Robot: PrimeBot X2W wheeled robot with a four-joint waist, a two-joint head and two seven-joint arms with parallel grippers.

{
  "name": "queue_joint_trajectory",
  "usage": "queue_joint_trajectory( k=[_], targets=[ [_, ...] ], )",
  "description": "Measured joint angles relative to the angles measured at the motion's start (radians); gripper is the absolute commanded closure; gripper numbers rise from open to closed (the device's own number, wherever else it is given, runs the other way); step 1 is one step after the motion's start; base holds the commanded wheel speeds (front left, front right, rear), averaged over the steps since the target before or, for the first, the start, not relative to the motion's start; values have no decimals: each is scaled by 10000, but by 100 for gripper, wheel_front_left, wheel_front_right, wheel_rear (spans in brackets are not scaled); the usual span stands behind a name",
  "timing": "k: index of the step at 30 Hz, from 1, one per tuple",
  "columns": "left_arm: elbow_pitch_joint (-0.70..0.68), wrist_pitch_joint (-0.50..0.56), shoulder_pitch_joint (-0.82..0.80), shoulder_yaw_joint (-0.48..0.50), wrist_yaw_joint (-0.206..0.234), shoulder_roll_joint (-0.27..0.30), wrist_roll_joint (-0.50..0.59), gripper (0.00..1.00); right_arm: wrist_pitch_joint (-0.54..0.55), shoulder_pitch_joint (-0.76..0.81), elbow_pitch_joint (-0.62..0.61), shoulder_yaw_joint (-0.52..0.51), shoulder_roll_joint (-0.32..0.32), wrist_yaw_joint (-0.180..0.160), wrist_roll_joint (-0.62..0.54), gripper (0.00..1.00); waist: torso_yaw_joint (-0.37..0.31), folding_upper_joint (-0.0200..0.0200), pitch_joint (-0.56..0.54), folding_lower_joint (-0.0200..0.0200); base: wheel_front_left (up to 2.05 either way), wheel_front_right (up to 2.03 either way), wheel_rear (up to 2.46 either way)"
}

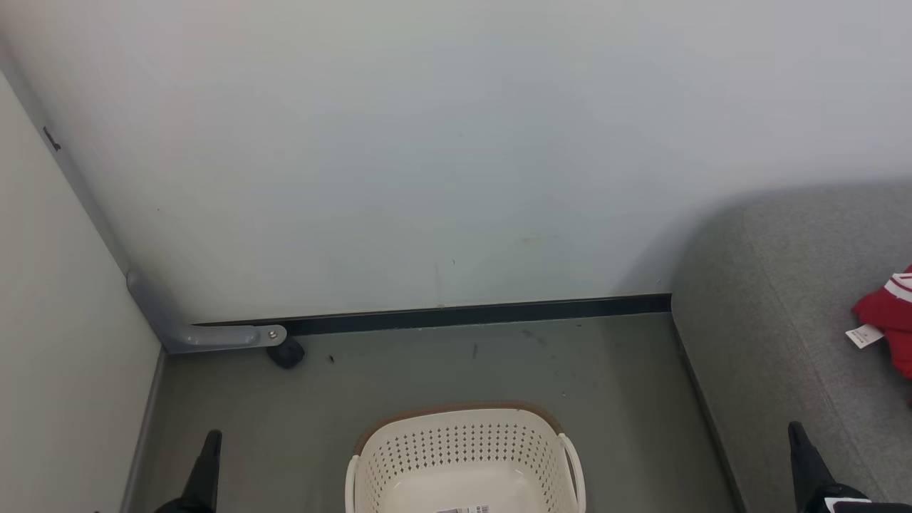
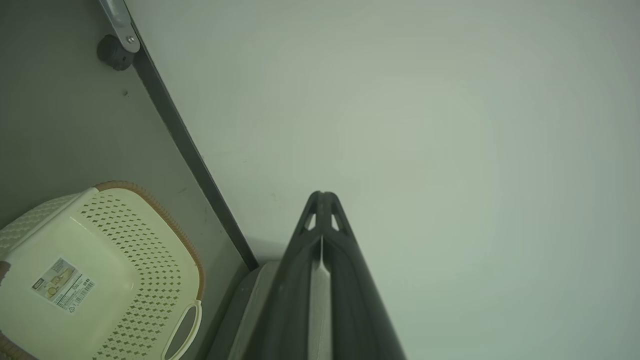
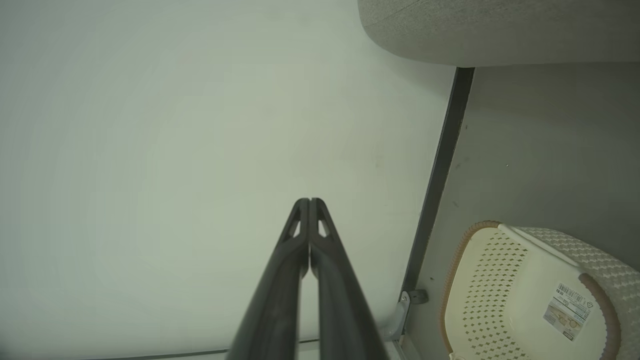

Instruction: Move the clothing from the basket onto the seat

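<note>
Left gripper and right gripper are both pinched shut on nothing, the basket between them looks bare (only a label inside) and the clothing lies on the seat beyond the right one, so I judge only a final check remains

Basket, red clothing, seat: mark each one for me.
basket (image 1: 463,445), head view, on its perforated back wall.
red clothing (image 1: 887,313), head view, on the red fabric above the white tag.
seat (image 1: 769,285), head view, on bare grey upholstery left of the clothing.
</note>
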Motion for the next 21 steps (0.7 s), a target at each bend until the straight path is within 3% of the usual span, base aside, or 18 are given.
queue_joint_trajectory(
  k=[9,21],
  targets=[
    [117,251,-174,255,-165,-138,-809,100,219,-143,121,-330,188,167,694,100,-8,0,-6,0,0,0,0],
    [123,251,-174,261,-165,-138,-813,100,219,-145,125,-334,190,176,694,100,-8,0,-6,0,0,0,0]
  ],
)
